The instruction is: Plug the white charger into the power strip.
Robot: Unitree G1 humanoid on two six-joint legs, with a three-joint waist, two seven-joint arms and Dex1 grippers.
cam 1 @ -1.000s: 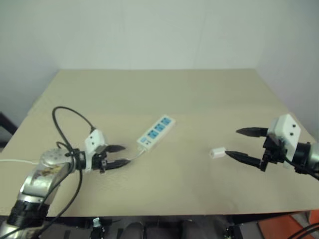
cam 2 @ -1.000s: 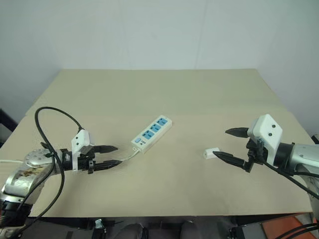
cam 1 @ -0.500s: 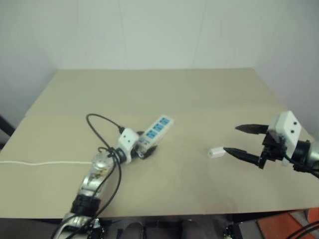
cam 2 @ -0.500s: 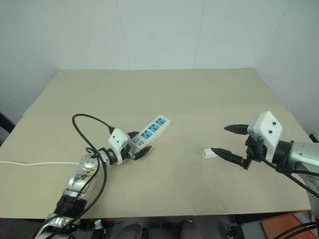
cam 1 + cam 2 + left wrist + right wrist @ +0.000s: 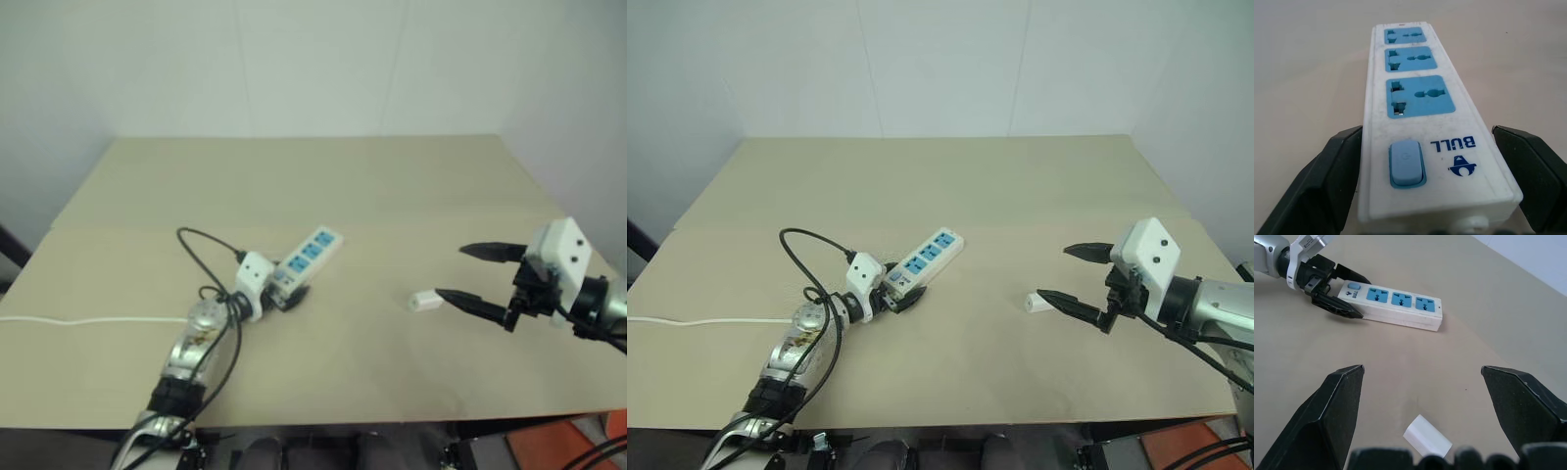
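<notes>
Power strip (image 5: pixel 924 263) is lying mid-table, long axis running diagonally away and to the right. Its switch end is being straddled by the left gripper (image 5: pixel 902 295), fingers spread wide on either flank, nothing clamped yet. White charger (image 5: pixel 1041 301) is lying flat, well apart on the right side, just beside the lower fingertip of the right gripper (image 5: pixel 1064 273), which is also spread wide and empty. Charger pickup is judged to be falling to the right arm, clearly the nearer one.
</notes>
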